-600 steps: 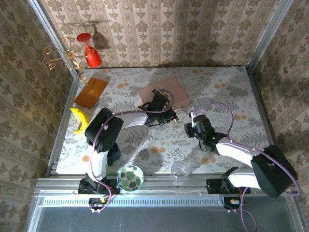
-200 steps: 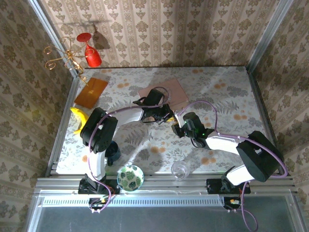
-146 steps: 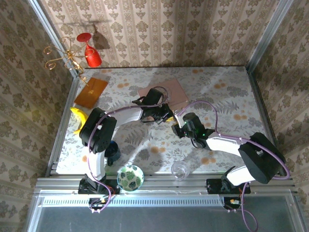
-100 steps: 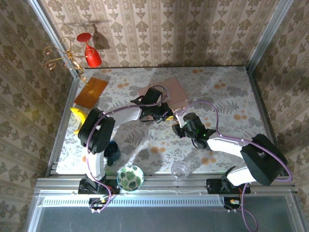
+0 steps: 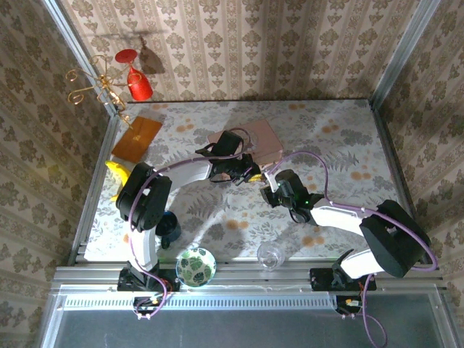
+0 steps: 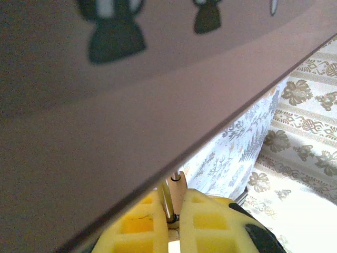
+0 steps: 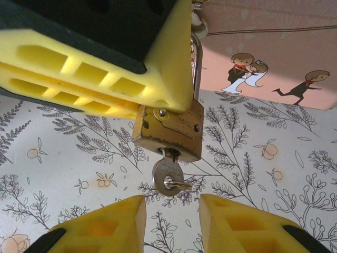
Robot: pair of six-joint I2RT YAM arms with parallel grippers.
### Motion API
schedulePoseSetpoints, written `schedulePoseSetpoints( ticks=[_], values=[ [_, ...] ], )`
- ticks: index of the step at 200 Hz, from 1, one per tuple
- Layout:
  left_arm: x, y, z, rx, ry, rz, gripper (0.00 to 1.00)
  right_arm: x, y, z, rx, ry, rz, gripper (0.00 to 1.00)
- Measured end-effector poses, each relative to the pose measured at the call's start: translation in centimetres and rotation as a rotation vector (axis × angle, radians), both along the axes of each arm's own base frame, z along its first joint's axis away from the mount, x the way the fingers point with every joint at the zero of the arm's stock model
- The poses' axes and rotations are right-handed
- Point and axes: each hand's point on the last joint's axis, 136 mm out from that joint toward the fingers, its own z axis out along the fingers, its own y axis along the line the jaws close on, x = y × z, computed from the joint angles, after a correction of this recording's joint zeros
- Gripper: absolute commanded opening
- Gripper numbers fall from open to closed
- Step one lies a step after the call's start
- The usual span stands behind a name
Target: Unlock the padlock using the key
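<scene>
The padlock (image 7: 169, 132), a small brass-coloured metal body with a steel shackle, hangs just above the flowered table. My left gripper (image 6: 176, 203) is shut on its upper part, and the left gripper's yellow fingers (image 7: 105, 68) cover the lock's top. The key (image 7: 167, 177) sits in the keyhole at the bottom, its round head hanging free. My right gripper (image 7: 172, 221) is open right in front of the key, one finger on either side, touching nothing. In the top view the left gripper (image 5: 246, 174) and the right gripper (image 5: 270, 186) meet beside the pink box (image 5: 255, 141).
The pink box's picture lid (image 7: 268, 63) lies close behind the lock. A banana (image 5: 118, 178), a brown board (image 5: 136, 138), a red wine glass (image 5: 135, 77) and a gold stand (image 5: 93, 85) are at the left. A patterned bowl (image 5: 196, 266) and a clear glass (image 5: 270, 254) stand near the front edge.
The right gripper has moved left, close to the left gripper, and its fingers have spread a little. The left gripper has shifted slightly toward the box, still holding the padlock.
</scene>
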Motion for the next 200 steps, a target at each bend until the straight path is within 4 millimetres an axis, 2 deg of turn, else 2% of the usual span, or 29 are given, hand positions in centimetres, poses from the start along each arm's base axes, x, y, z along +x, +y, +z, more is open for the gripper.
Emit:
schedulePoseSetpoints(
  ticks=[94, 115, 152, 175, 200],
  values=[
    [0.0, -0.1, 0.1, -0.008, 0.005, 0.004, 0.00, 0.4, 0.6, 0.4, -0.002, -0.012, 0.015, 0.28],
    [0.1, -0.2, 0.3, -0.016, 0.003, 0.006, 0.00, 0.7, 0.8, 0.6, -0.006, -0.017, 0.019, 0.22],
    [0.1, -0.2, 0.1, -0.018, 0.008, 0.009, 0.00, 1.0, 0.6, 0.6, -0.023, -0.022, 0.011, 0.06],
    [0.1, -0.2, 0.1, -0.017, 0.009, 0.012, 0.00, 0.9, 0.6, 0.5, -0.024, -0.017, 0.006, 0.00],
    [0.1, -0.2, 0.0, -0.018, 0.008, 0.012, 0.00, 0.9, 0.5, 0.4, -0.016, -0.007, 0.005, 0.00]
  ],
)
